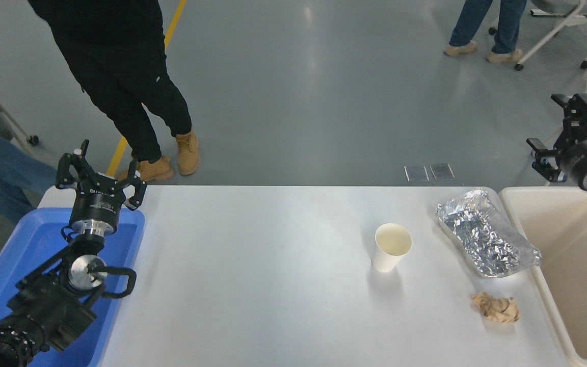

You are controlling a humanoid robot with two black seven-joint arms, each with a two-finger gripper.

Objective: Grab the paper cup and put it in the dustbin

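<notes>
While I am watching the head view, these are my readings:

Paper cup: the paper cup [392,248] is standing upright on the white table [252,285], right of centre, mouth up; I am seeing only its cream inside, nothing in it.

Dustbin: the dustbin [538,265] is sitting off the table's right edge, its rim running alongside that edge; I am looking at bare beige walls and floor in the part that shows.

Cup to dustbin: they are sitting apart, with a foil tray between them.

Foil tray: the foil tray [484,234] is lying crinkled near the table's right edge, just beside the dustbin's rim; I cannot tell whether anything is in it.

Paper ball: a crumpled tan paper ball [496,308] is lying on the table, nearer to me than the foil tray.

Blue tray: a blue tray [23,244] is sitting at the table's left end; I am seeing nothing loose in its visible part.

Left gripper: the left gripper [101,171] is hanging over the blue tray's far end, fingers spread, gripping nothing.

Right gripper: the right gripper [558,130] is hovering above the dustbin's far corner, fingers apart, gripping nothing, well away from the cup.

People: one person [120,66] in black with tan boots is standing beyond the table's far left.
</notes>
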